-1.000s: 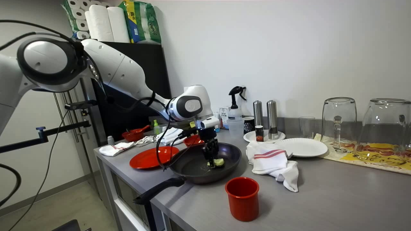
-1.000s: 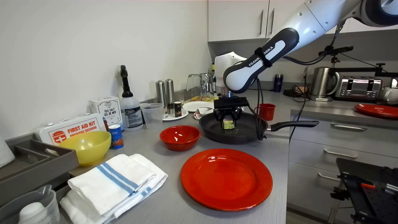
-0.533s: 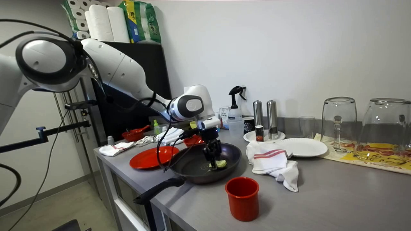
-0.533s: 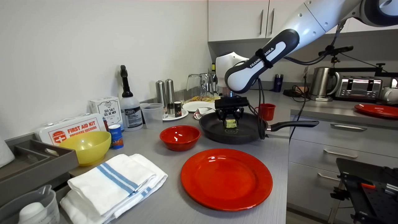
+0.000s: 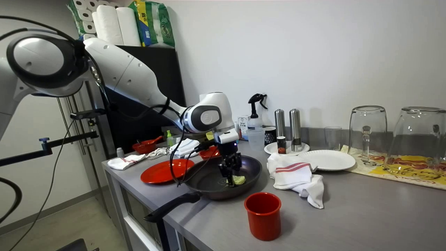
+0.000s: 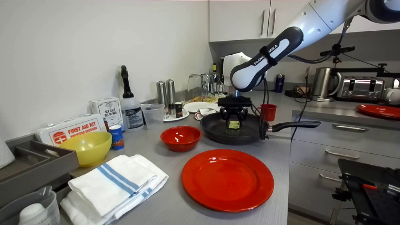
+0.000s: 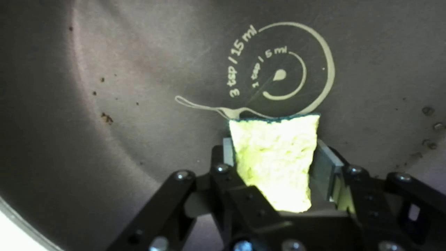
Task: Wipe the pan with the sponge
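While the tool (image 7: 278, 153) pinches the sponge (image 7: 275, 177) from two sides, the sponge is down inside the pan (image 6: 212, 126).

Seen from the wrist, its bright yellow face meets the edge of the printed rings (image 7: 330, 66), and brown specks (image 7: 106, 118) dot the pan off to one side; seen from outside, on the table (image 5: 348, 216) a red cup (image 5: 263, 219) and a red bowl (image 6: 181, 140) stand near the pan.
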{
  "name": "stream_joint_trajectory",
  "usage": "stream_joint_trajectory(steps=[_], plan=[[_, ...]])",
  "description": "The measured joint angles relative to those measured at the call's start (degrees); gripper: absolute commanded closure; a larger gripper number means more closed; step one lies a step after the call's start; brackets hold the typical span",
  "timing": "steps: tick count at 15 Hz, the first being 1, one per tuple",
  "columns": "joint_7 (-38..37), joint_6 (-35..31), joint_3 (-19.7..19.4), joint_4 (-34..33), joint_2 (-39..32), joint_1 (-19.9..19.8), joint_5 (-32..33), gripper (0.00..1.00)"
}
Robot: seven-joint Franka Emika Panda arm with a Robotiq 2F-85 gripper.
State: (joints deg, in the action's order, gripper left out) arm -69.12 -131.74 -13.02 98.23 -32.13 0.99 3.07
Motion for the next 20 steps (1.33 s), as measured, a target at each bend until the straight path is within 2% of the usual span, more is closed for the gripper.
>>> stream_joint_trajectory(steps=[10,20], plan=[[-2.8,0.3,-0.2,6.0,4.0,-3.1,-3.5,0.72],[-3.2,-0.6,0.5,7.8,5.2,-3.7,-4.2,0.72]])
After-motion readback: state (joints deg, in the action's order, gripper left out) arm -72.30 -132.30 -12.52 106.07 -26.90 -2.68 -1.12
